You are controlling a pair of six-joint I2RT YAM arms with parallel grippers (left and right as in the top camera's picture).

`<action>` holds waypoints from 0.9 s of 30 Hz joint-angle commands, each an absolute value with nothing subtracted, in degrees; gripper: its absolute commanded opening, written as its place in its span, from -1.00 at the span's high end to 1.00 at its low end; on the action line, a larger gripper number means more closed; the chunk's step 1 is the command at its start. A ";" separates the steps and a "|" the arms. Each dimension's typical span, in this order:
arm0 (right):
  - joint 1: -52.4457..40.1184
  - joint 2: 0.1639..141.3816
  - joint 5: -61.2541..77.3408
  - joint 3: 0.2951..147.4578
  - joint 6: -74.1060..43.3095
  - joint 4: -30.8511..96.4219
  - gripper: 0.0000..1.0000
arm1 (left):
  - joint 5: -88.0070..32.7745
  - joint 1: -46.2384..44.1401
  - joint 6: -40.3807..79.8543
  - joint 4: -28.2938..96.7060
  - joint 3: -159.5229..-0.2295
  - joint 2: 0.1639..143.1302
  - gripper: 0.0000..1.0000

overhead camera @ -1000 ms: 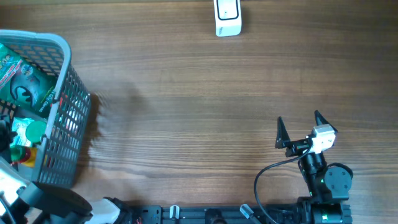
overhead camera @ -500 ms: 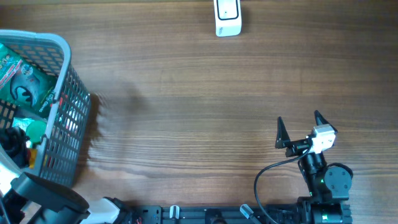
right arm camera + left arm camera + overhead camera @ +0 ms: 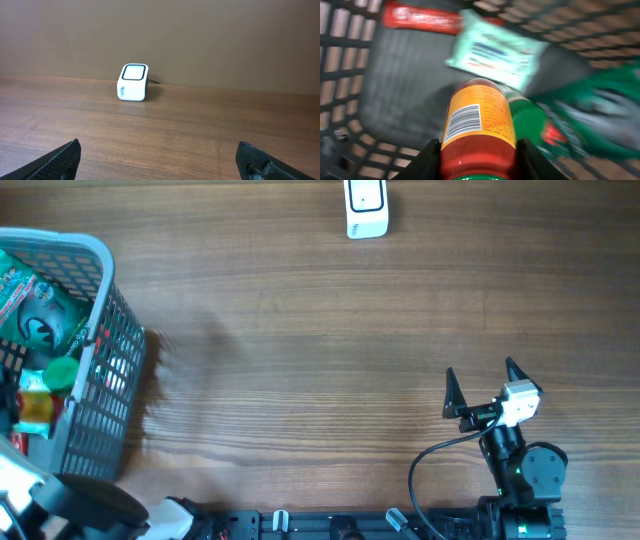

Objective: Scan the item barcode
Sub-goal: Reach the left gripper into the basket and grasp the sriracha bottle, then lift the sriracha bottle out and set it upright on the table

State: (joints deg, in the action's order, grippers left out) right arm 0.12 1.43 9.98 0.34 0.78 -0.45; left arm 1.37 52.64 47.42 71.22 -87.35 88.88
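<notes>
The left gripper (image 3: 479,161) is clasping an orange bottle (image 3: 480,107) between its 2 fingers inside the gray basket (image 3: 103,330), with the barcode (image 3: 461,122) facing the wrist camera. The right gripper (image 3: 484,383) is sitting spread wide over the table (image 3: 300,360), well apart from the white scanner (image 3: 366,208).

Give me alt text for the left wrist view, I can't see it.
The left gripper clamps a red bottle with an orange label, barcode facing the camera, inside a grey plastic basket. Behind it lie a pale green packet and a blurred green bag.
</notes>
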 commanded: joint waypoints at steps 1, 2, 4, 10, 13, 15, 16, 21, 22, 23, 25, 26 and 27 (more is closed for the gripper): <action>-0.21 1.41 8.97 0.30 1.50 -0.64 -0.99 | -13.76 52.84 46.72 70.83 -95.15 82.50 0.46; -0.21 1.41 8.97 0.30 1.48 -0.64 -0.99 | -18.28 52.77 46.72 70.32 -96.49 81.23 0.45; -0.21 1.41 8.97 0.30 1.48 -0.64 -0.99 | -27.09 52.23 46.74 67.81 -97.93 78.41 0.44; -0.21 1.41 8.97 0.30 1.48 -0.64 -0.99 | -37.50 44.97 50.24 56.38 -97.97 68.31 0.38; -0.21 1.41 8.97 0.30 1.48 -0.64 -0.99 | -37.39 35.79 50.15 53.65 -97.95 64.66 0.38; -0.21 1.41 8.97 0.30 1.48 -0.62 -0.99 | -36.53 30.06 50.11 53.60 -97.95 63.83 0.38; -0.21 1.41 8.97 0.30 1.45 -0.64 -0.99 | -35.53 25.34 49.69 53.74 -97.95 63.75 0.37; -0.21 1.41 8.97 0.30 1.48 -0.64 -0.99 | -21.80 4.19 47.97 55.44 -97.93 66.94 0.37; -0.21 1.41 8.97 0.30 1.50 -0.64 -0.99 | -19.16 0.40 47.55 56.36 -97.93 68.16 0.37; -0.21 1.41 8.97 0.30 1.48 -0.62 -0.99 | -16.95 -2.70 46.39 57.08 -97.93 69.34 0.37; -0.21 1.41 8.97 0.30 1.48 -0.64 -1.00 | -11.51 -9.37 43.99 59.68 -97.93 72.42 0.37; -0.21 1.41 8.97 0.30 1.50 -0.64 -0.99 | -7.73 -13.32 42.70 61.67 -97.93 74.67 0.37; -0.21 1.41 8.97 0.30 1.48 -0.62 -0.99 | -5.41 -15.51 42.04 62.81 -97.93 76.16 0.37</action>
State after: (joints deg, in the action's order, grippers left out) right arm 0.12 1.43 9.96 0.34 0.80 -0.43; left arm -17.54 -7.70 46.78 60.31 -96.88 71.85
